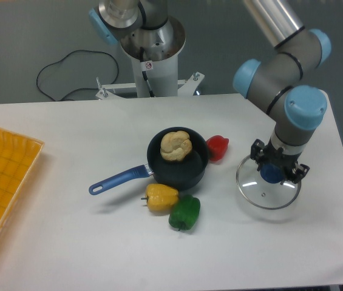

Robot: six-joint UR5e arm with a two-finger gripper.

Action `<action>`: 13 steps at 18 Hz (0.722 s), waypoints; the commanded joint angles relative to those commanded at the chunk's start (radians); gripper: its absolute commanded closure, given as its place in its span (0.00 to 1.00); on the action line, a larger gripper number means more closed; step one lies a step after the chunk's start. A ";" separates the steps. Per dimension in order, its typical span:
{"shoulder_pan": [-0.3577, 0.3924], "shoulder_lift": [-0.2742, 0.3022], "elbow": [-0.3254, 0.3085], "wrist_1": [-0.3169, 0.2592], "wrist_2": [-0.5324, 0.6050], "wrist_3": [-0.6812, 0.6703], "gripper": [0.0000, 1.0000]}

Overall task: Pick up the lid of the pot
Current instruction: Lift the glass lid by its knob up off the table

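The pot lid [251,193] is a round glass disc with a metal rim and a blue knob [271,174]. It hangs above the white table, to the right of the pot. My gripper [275,167] points straight down over the lid's centre. Its two dark fingers [257,156] stand on either side of the blue knob, holding it. The lid is lifted off the table.
A dark saucepan [177,171] with a blue handle [118,180] holds a beige bread-like lump [176,145]. A red pepper [218,147], a yellow pepper [161,197] and a green pepper [185,213] lie around it. An orange tray [1,176] sits at the left edge.
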 joint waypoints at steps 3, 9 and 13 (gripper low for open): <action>-0.002 0.028 0.009 -0.045 0.002 0.000 0.42; -0.003 0.032 0.026 -0.060 0.014 0.002 0.42; -0.005 0.031 0.028 -0.058 0.017 0.003 0.42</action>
